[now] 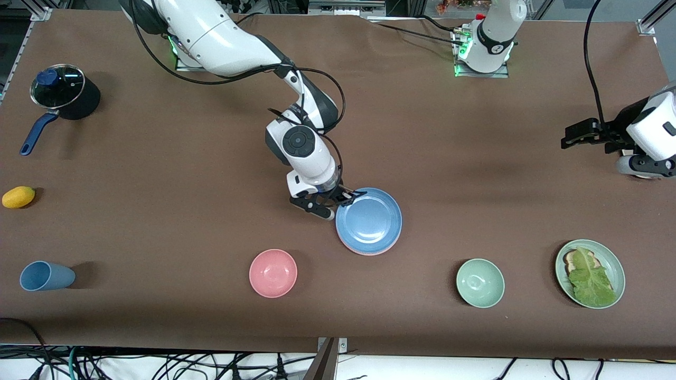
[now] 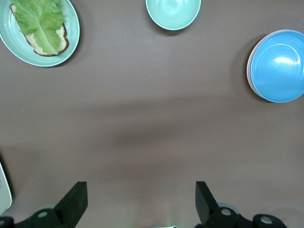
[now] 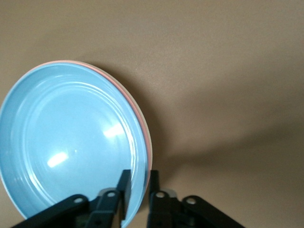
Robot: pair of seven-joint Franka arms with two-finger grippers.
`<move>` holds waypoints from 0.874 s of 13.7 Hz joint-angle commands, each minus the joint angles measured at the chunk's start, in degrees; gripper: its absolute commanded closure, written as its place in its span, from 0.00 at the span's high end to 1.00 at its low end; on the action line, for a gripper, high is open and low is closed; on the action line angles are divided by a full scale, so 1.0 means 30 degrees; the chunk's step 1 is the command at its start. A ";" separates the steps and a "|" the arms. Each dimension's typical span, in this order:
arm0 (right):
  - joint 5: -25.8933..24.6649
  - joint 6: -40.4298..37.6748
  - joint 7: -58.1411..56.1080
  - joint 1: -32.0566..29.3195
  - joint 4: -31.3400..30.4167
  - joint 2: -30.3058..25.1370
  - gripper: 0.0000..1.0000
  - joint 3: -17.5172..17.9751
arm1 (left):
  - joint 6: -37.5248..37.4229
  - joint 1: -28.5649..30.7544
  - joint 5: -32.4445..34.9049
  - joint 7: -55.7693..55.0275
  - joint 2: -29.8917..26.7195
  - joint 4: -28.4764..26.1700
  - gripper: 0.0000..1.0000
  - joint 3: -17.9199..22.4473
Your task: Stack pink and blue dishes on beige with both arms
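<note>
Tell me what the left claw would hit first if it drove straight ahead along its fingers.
Probably only bare table: the left claw is open and points at empty brown surface, short of the green bowl and blue plate.

The sky-blue plate [image 3: 66, 147] is showing a smooth, softly shiny plastic face; the brown desk [image 1: 475, 174] under it is looking matt, cloth-like.

Plate stack [image 1: 368, 221] mid-table [image 1: 211, 158]; bowl [image 1: 273, 273] at 8 o'clock of it, second bowl [image 1: 480, 283] at 4 o'clock, pot [image 1: 63, 92] at 10 o'clock.
</note>
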 commanded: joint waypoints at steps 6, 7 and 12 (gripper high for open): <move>-0.0829 -0.2536 -0.0351 -0.0026 0.0643 -0.0848 0.98 -0.0850 | 0.0253 0.0381 0.0357 -0.0206 -0.0541 0.0238 1.00 0.0384; -0.0948 -0.3182 -0.0963 -0.0201 0.0672 -0.1112 0.98 -0.0881 | 0.0164 0.0266 0.0386 -0.0235 -0.0805 0.0442 1.00 0.0297; -0.0774 -0.7105 -0.6552 -0.2367 0.0497 -0.3600 1.00 -0.1026 | -0.1417 0.0089 0.0357 -0.2345 -0.1040 0.1293 1.00 -0.0171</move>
